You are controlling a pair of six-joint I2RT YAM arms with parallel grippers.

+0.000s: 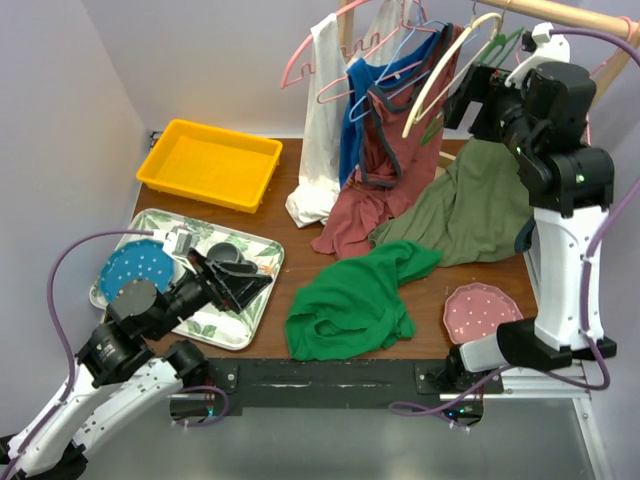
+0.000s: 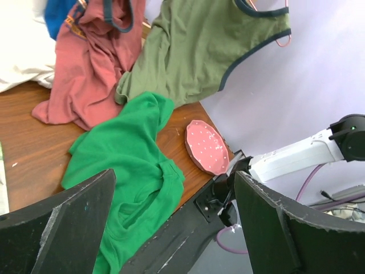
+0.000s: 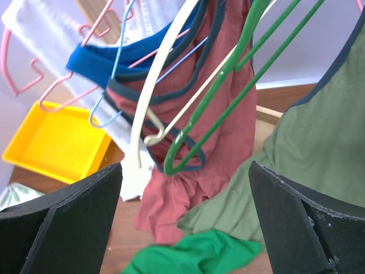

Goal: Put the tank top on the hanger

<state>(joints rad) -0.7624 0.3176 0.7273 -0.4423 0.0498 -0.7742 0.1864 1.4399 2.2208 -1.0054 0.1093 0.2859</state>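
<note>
while the top view shows the tank top [image 1: 355, 300] crumpled near the front edge of the desk [image 1: 300, 262], between the floral tray [image 1: 215, 322] and the pink plate [image 1: 480, 313], only the right wrist view shows the hanger [image 3: 240, 41] plainly. it is thin green wire, hanging among other garments just ahead of the right end effector [image 3: 185, 168], whose fingers are spread and empty. the left wrist view shows the left end effector [image 2: 174, 177] equally spread and empty, aimed at the tank top.
</note>
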